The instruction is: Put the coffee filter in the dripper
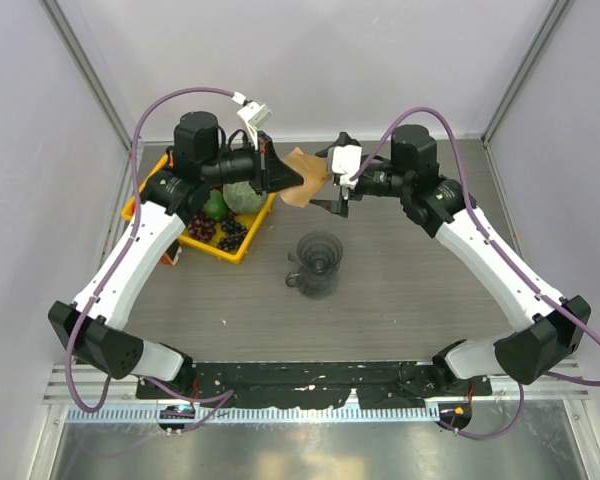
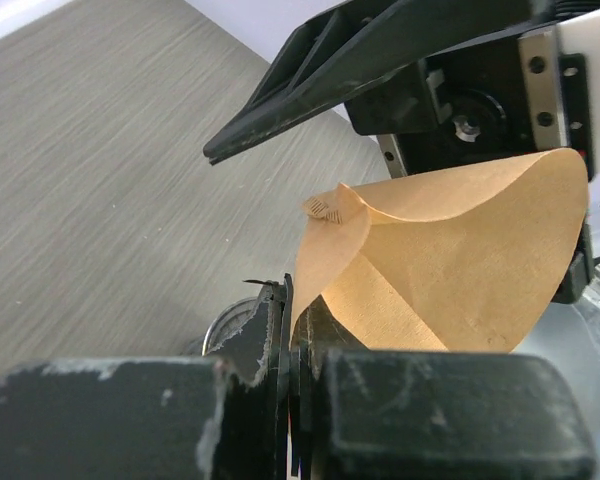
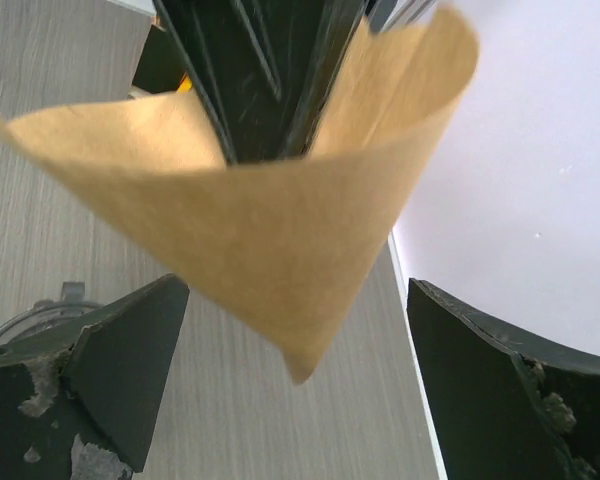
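Holds coffee filter [image 1: 302,180] pinched in left gripper [image 1: 278,176], aloft at 12 o'clock of empty dripper [image 1: 318,262], with right gripper [image 1: 338,175] spread wide either side of the cone, clamping nothing; needs lowering into dripper, so roughly halfway.

Plain tan coffee filter [image 1: 305,182]; dripper [image 1: 318,262] clear w/ ribbed walls; bench [image 1: 410,290] grey wood-grain; tray [image 1: 225,254] left of dripper yellow; arms [image 1: 145,245] white w/ black joints; cables [image 1: 195,90] purple
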### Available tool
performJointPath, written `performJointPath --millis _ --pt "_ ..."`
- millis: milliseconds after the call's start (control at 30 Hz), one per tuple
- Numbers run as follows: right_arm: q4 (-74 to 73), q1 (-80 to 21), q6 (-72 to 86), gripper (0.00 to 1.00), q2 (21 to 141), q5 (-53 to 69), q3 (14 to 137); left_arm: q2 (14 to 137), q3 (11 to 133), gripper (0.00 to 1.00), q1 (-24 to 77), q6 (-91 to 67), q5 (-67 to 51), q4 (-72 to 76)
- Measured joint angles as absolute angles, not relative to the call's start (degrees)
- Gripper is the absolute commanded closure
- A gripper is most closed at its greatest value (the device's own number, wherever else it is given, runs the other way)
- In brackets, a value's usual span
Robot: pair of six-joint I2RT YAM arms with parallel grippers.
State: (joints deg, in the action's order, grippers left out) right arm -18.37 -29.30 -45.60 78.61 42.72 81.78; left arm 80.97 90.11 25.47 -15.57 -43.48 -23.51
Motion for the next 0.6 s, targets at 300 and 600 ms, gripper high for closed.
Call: performJointPath --millis 300,600 --pt "-14.6 -29.5 -44.0 0.35 78.6 43.5 81.9 82.1 90.1 1.00 25.5 -17.8 -43.5 -24.2" --pt "-16.1 -29.5 -43.8 0.35 78.6 44.8 82.6 82.1 90.1 1.00 25.5 -15.3 -43.6 -24.7"
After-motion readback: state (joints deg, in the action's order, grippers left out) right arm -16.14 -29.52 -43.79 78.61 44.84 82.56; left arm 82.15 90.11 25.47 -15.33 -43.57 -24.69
